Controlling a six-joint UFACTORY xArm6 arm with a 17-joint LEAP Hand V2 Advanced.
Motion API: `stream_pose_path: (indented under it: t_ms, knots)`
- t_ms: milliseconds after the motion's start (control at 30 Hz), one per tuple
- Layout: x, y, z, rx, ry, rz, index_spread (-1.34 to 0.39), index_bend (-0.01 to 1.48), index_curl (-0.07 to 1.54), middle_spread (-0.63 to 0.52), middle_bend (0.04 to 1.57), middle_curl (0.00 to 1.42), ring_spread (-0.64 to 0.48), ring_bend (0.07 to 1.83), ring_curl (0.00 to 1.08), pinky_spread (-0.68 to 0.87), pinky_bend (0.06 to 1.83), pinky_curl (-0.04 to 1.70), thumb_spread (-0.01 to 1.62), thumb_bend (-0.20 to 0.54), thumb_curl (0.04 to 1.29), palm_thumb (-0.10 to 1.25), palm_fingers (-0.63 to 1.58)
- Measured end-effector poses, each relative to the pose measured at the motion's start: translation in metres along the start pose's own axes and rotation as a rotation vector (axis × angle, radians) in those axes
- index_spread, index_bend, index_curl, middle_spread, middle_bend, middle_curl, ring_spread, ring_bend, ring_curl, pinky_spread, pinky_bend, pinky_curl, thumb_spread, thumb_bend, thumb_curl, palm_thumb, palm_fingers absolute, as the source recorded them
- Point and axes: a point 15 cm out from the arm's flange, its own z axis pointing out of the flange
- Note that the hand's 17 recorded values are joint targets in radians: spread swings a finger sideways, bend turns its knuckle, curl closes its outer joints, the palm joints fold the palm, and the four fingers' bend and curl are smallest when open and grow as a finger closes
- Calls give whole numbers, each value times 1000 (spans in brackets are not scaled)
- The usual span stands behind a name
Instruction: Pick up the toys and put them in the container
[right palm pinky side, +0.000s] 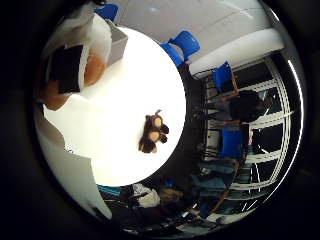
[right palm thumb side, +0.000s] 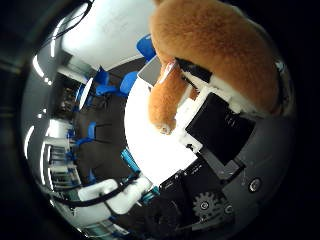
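The round white table (right palm pinky side: 125, 75) fills the middle of the little finger side view, bright and broad, with the hand well above it. Pressed right up against the palm is an orange plush toy (right palm thumb side: 220, 50), fuzzy and large in the thumb side view, one limb of it dangling down over the table. The hand (right palm thumb side: 220, 125) has its white and black fingers curled in around that orange fur, clamped on it and carrying it clear of the tabletop. Its full shape is cut off by the view's edge, so what animal it is stays unclear.

One grey container (right palm pinky side: 117, 42) sits at the table's far edge, open-topped, partly hidden behind the fingers and the orange plush, and only a corner of it shows.

One small brown plush toy (right palm pinky side: 153, 133) lies alone out on the bare white surface, well apart from the container, with two pale patches on it. It is too small to tell more.

That makes two toys: one in the hand, one on the table. Around the table stand several blue chairs (right palm pinky side: 187, 44) on a dark floor, some only half visible.
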Motion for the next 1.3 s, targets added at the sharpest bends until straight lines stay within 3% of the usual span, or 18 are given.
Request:
stream_pose_path:
  t_ms: [500,733,900,1000,1167,1300]
  knots:
    - [-60,-110,53,141,-15,-9,-263,992,971,-174,1271,910,-285,1256,926,-235,1136,1191,978,-14,679,1046,1058]
    - [-75,-123,79,112,-47,-11,-269,986,985,-176,1268,917,-290,1245,939,-243,1124,1203,998,-17,680,1021,1055]
    - [-76,-122,87,102,-51,-7,-268,941,973,-176,1220,899,-284,1213,909,-261,1090,1148,1073,-22,634,930,1077]
    - [-73,-121,90,95,-49,-10,-272,799,908,-176,1157,832,-268,1175,814,-334,983,1008,1112,-29,583,881,1127]
    - [-63,-113,93,75,-39,0,-384,322,767,-253,904,675,-301,1072,629,-585,933,756,1129,-22,519,821,997]
    - [-59,-108,102,52,-44,6,-491,194,707,-321,729,607,-335,978,553,-599,886,682,1155,-16,492,817,805]
